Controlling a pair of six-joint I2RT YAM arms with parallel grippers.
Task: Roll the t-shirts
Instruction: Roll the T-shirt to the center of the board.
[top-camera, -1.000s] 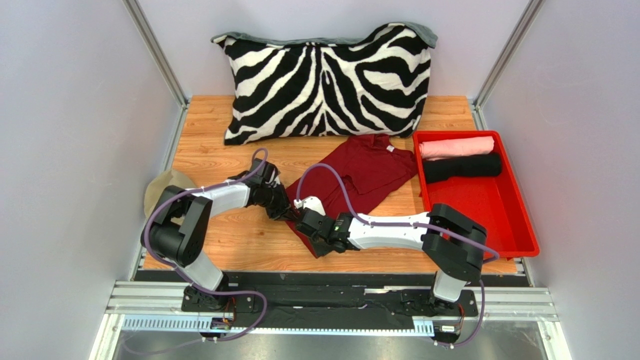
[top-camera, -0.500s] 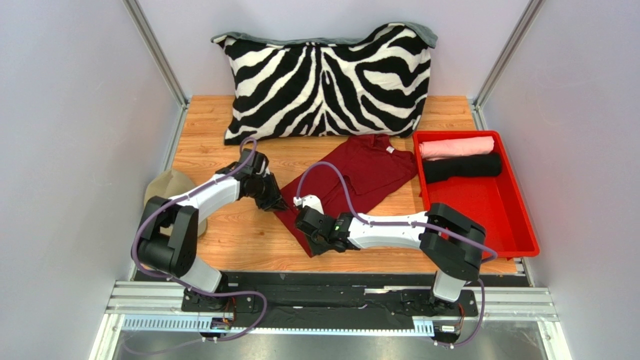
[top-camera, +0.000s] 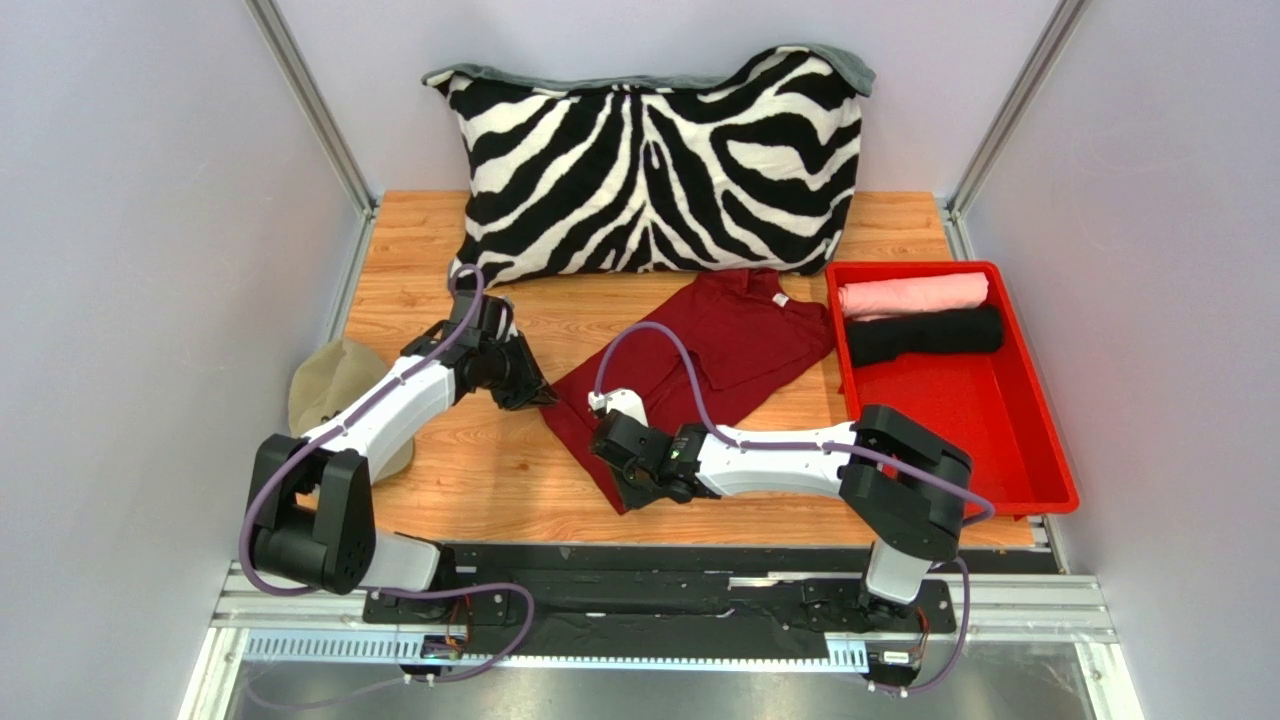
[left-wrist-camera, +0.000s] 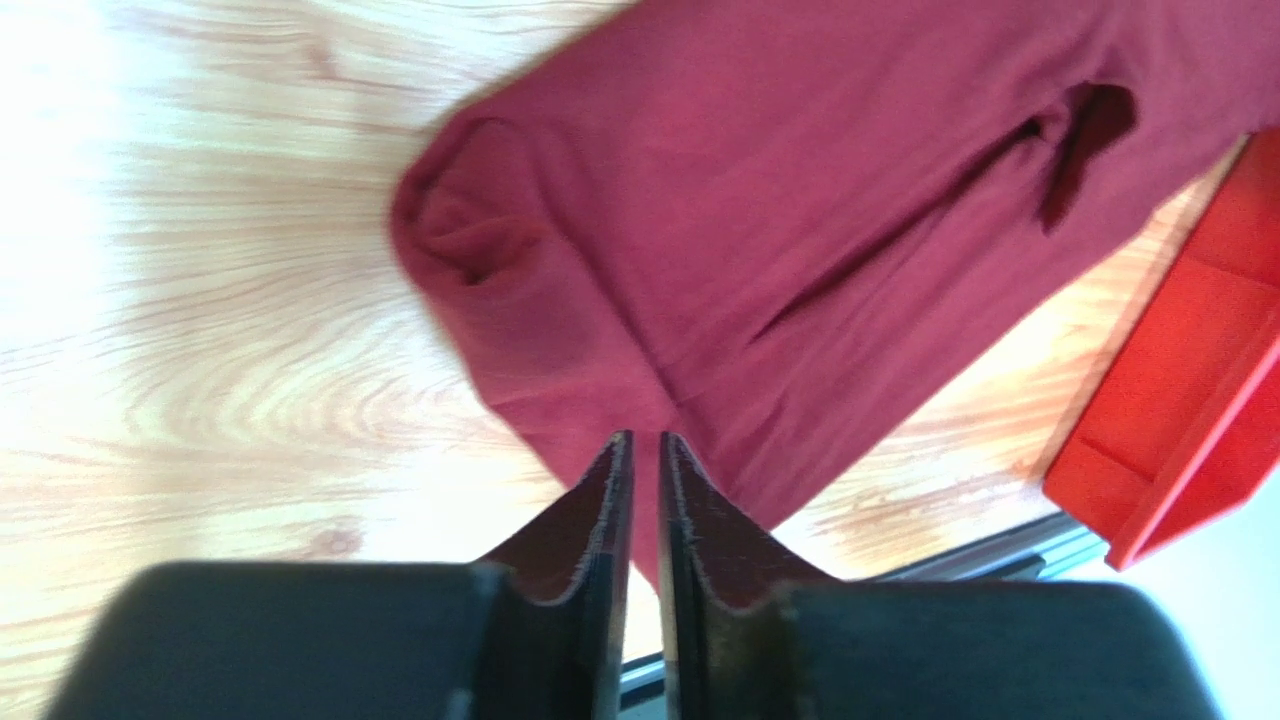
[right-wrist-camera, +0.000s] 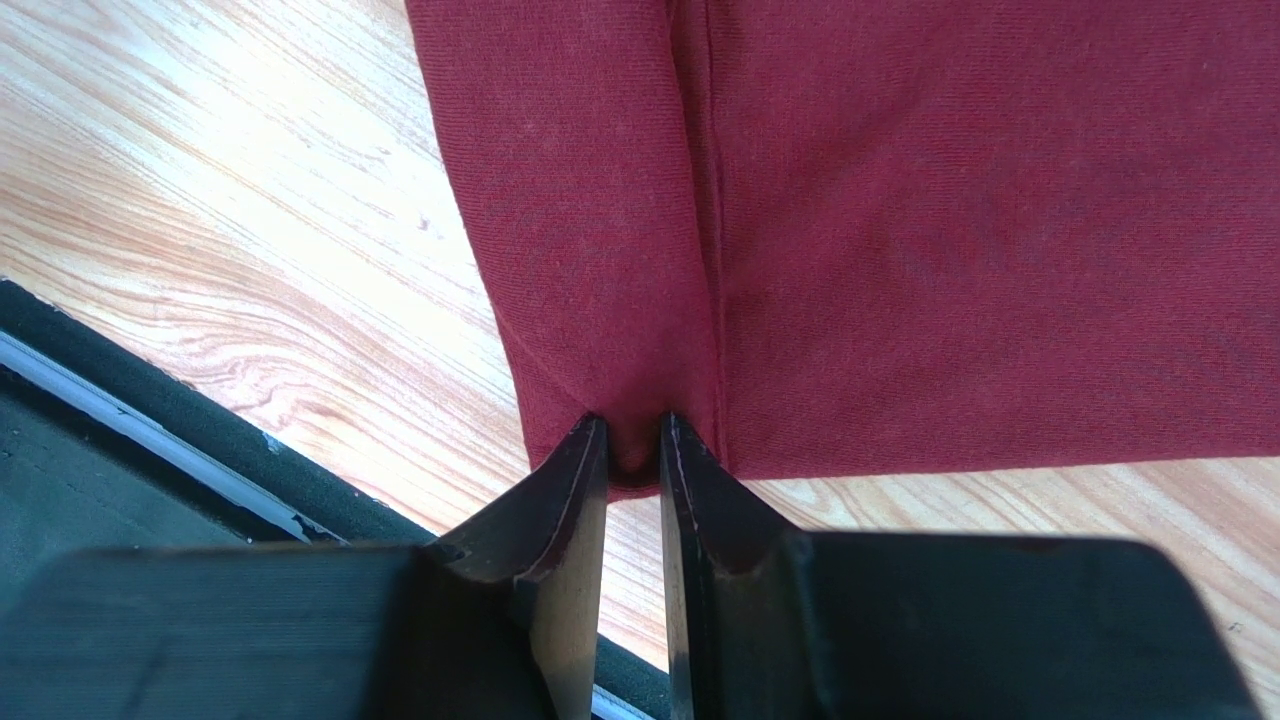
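Only one pair of jaws is on the garment. The right gripper (right-wrist-camera: 634, 438) is clenched on the near corner of the dark red cotton t-shirt (right-wrist-camera: 932, 210), with a small nub of fabric showing between its tips. The left gripper (left-wrist-camera: 643, 447) has its jaws drawn to a thin slit, tips above the shirt's left edge. No cloth is caught there.

The shirt lies flat on the light wooden table (top-camera: 451, 480), folded into a long band. It runs diagonally from the near corner toward its small white neck label (top-camera: 780, 299), and that far end sits just beside the bright red plastic tray (top-camera: 1052, 450).

It looks light, limp and free of any stiffness, so a single pinch would probably raise only a peak while the rest drags on the wood. The folded layers may also slide apart. A bunched lump (left-wrist-camera: 466, 225) along the left edge would likely make the roll uneven unless it is smoothed. The best hold seems to be the near hem at both corners, through all layers, turning it over toward the collar.

A rolled pink t-shirt (top-camera: 912, 293) and a rolled black t-shirt (top-camera: 924, 333) lie side by side at the tray's far end. A zebra-striped pillow (top-camera: 654, 158) stands at the back.
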